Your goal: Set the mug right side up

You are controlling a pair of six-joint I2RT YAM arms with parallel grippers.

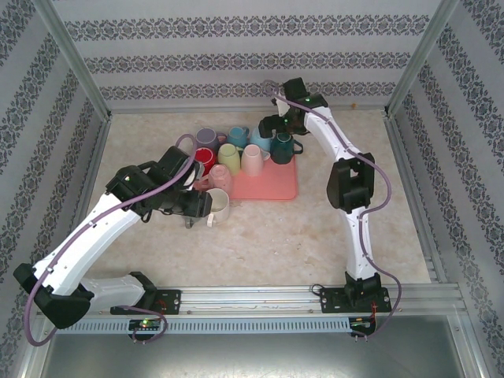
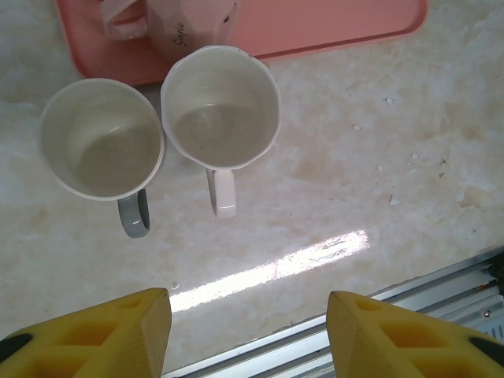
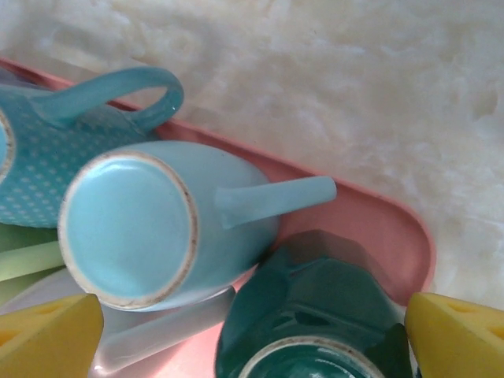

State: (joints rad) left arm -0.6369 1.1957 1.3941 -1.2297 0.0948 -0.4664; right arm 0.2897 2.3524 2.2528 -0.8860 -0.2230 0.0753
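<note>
Several mugs stand upside down on a pink tray (image 1: pixel 272 185). My right gripper (image 1: pixel 273 126) hangs open over the tray's far right corner. Its yellow fingers (image 3: pixel 47 339) straddle an upside-down dark green mug (image 3: pixel 315 315), with an upside-down light blue mug (image 3: pixel 134 228) just beside it. My left gripper (image 2: pixel 248 339) is open and holds nothing, raised above the table in front of the tray. Ahead of it two mugs stand upright on the table: a white one (image 2: pixel 220 106) and a white one with a grey handle (image 2: pixel 101 138).
A dotted teal mug (image 3: pixel 47 150) and a pink mug (image 2: pixel 181 24) also sit upside down on the tray. The metal rail (image 1: pixel 260 298) runs along the table's near edge. Patterned walls close in the back and both sides.
</note>
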